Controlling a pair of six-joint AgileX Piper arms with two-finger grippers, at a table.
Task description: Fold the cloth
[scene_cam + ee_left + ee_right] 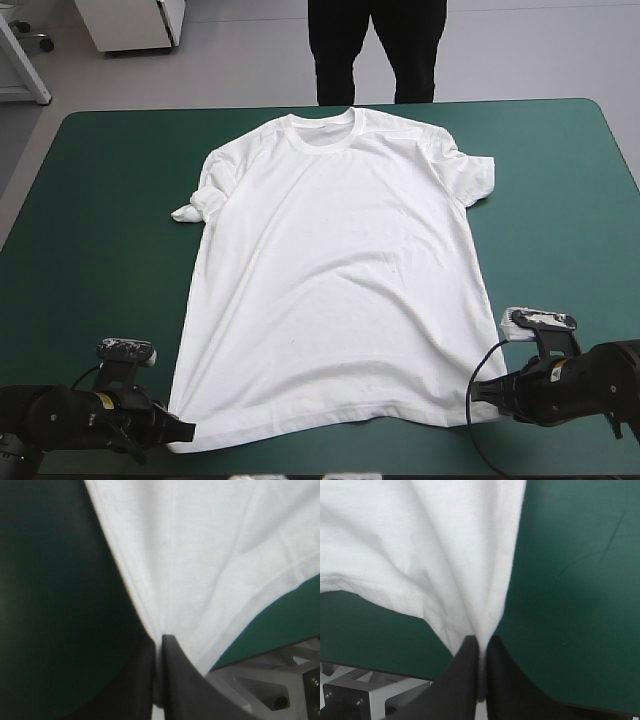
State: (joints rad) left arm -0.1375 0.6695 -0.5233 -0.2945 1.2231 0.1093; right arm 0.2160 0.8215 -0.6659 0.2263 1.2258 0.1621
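The white T-shirt (335,270) lies spread flat on the teal-green table, collar toward the far edge, hem toward the near edge. Its left sleeve is bunched up; the right sleeve lies flat. My left gripper (180,432) is shut on the T-shirt at the hem's near left corner. In the left wrist view the T-shirt (210,555) fans out from between the black fingers (175,680) of the left gripper (161,641). My right gripper (480,393) is shut on the near right hem corner. There the T-shirt (420,545) runs up from the right gripper (481,642).
Bare teal-green cover (110,200) lies on both sides of the shirt. The table's near edge (380,672) runs close under both grippers. A black cable (476,400) curves beside the right gripper.
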